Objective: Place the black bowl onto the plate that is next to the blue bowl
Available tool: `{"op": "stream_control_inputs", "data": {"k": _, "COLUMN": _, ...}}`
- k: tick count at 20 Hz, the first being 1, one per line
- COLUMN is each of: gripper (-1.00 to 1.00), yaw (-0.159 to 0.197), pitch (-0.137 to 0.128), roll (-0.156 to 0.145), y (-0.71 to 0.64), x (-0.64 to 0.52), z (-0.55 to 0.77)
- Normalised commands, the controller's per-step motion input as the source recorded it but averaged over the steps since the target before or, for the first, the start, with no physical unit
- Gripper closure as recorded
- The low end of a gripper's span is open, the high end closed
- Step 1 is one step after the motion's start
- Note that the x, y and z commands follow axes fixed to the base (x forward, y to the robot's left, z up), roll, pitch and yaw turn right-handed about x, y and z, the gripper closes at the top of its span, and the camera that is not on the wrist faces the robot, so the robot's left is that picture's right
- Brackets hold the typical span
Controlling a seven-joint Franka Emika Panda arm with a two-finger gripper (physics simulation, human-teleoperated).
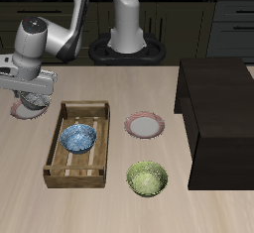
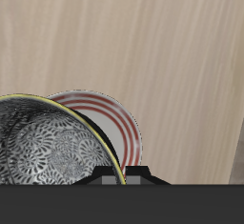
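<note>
1. The gripper [image 1: 36, 96] hangs above one edge of the table, on the far side of the wooden tray [image 1: 60, 138] from the other dishes. It holds the black bowl [image 1: 36, 100] by the rim, so the bowl is lifted and not resting on anything.

2. In the wrist view the black bowl [image 2: 52, 147] sits close under the camera, its pale speckled inside facing up. The fingertips show at the bottom there, and the bowl hanging under the hand in the exterior view suggests the claw is pinching its rim.

3. Directly under the bowl lies a plate with a red rim [image 2: 110, 123]; in the exterior view only a small part of it [image 1: 17, 111] shows beside the gripper. I judge that the bowl is held here in order to go down on this plate.

4. The blue bowl [image 1: 77, 138] lies inside the wooden tray and it is empty. A second plate [image 1: 145, 126], of the same kind, lies on the other side of the tray, also with nothing on it.

5. Both plates are near the blue bowl, so which one the task means is not sure from here.

6. A yellow-green bowl [image 1: 147, 177] stands nearer the front edge, empty. A dark cabinet [image 1: 216, 118] stands at the side.
</note>
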Motion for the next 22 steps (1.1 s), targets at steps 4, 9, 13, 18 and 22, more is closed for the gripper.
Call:
{"op": "stream_control_inputs", "data": {"k": 4, "gripper": 1.00, "yaw": 0.038, "pitch": 0.052, "roll": -0.021, "y": 0.02, "x": 0.08, "z": -0.20}}
{"op": "stream_control_inputs", "data": {"k": 9, "gripper": -1.00, "yaw": 0.036, "pitch": 0.047, "roll": -0.045, "y": -0.06, "x": 0.00, "z": -0.13}}
{"op": "stream_control_inputs", "data": {"k": 13, "gripper": -1.00, "yaw": 0.025, "pitch": 0.090, "roll": 0.002, "y": 0.03, "x": -0.07, "z": -0.13}}
{"op": "stream_control_inputs", "data": {"k": 18, "gripper": -1.00, "yaw": 0.015, "pitch": -0.062, "roll": 0.018, "y": 0.21, "x": -0.18, "z": 0.40}}
{"op": "stream_control_inputs", "data": {"k": 22, "gripper": -1.00, "yaw": -0.002, "pitch": -0.095, "roll": -0.023, "y": 0.33, "x": -0.29, "z": 0.79}}
